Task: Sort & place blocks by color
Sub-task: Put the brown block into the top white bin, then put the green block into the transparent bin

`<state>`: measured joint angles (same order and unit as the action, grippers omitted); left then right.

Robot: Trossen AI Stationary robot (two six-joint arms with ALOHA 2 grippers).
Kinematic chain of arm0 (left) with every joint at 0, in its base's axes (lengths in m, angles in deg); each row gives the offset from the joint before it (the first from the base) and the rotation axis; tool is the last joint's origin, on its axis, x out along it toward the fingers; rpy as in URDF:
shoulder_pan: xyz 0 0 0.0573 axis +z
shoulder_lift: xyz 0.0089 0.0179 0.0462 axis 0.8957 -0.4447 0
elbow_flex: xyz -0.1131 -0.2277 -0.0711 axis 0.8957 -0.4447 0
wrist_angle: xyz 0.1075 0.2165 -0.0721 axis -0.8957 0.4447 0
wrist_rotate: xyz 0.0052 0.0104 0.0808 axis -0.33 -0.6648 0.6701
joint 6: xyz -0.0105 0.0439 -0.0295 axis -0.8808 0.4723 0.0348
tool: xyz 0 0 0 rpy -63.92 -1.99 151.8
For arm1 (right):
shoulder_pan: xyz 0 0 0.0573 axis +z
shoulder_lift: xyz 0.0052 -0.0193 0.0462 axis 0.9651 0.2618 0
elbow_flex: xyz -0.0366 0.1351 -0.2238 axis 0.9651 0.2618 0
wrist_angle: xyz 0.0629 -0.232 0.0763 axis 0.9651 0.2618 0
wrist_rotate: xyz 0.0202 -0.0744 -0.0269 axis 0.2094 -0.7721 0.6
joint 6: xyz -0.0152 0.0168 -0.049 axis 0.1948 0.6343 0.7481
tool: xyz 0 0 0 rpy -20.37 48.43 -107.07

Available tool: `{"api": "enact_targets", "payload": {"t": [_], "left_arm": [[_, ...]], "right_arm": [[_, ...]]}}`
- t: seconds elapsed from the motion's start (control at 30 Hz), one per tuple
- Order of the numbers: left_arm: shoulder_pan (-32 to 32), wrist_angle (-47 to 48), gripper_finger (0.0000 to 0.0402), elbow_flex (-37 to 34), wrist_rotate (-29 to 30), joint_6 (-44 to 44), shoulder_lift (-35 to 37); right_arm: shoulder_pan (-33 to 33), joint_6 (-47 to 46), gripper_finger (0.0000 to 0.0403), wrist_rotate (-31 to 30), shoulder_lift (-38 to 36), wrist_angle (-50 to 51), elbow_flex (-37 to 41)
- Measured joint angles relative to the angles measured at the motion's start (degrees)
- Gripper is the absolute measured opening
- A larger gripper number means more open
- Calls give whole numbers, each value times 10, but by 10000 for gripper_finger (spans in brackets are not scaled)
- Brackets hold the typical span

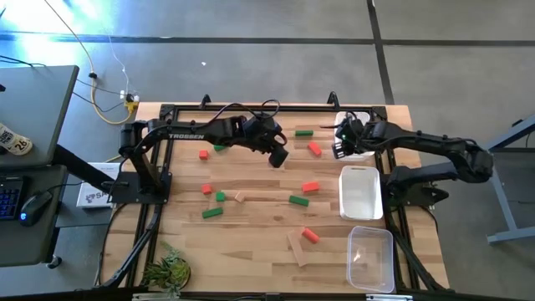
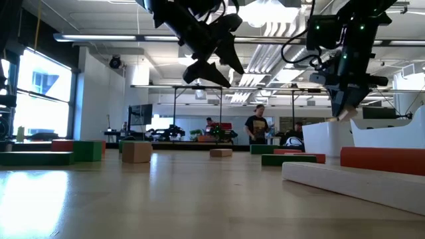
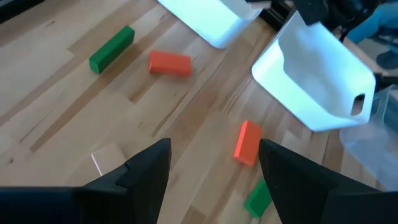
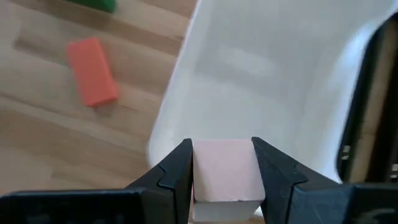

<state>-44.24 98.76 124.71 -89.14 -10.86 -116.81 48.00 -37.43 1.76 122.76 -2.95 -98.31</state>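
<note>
While right gripper pinches tan block over white tray, left gripper spread.

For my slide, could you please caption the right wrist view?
Right gripper holds a tan block above a white tray.
</note>
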Motion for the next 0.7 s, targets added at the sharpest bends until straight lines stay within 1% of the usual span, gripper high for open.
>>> {"api": "enact_targets", "payload": {"t": [0.1, 0.27, 0.37, 0.5, 0.63, 0.7], "left_arm": [[0, 5, 231, 0, 1, 9, 0], [0, 8, 231, 0, 1, 33, 0], [0, 13, 231, 0, 1, 37, 0], [0, 34, 231, 0, -3, 49, 0], [1, 83, 231, 0, 0, 51, 0], [1, 118, 231, 0, 12, 51, 0]], "right_arm": [[-10, 0, 117, -21, 13, 0, 0], [-35, 21, 125, -20, 25, -4, 0], [-46, 23, 144, -20, 24, -3, 0], [-54, 23, 180, -18, 23, -3, 0], [-54, 23, 207, -17, 23, -3, 0], [-54, 23, 215, -10, 23, -6, 0]]}}
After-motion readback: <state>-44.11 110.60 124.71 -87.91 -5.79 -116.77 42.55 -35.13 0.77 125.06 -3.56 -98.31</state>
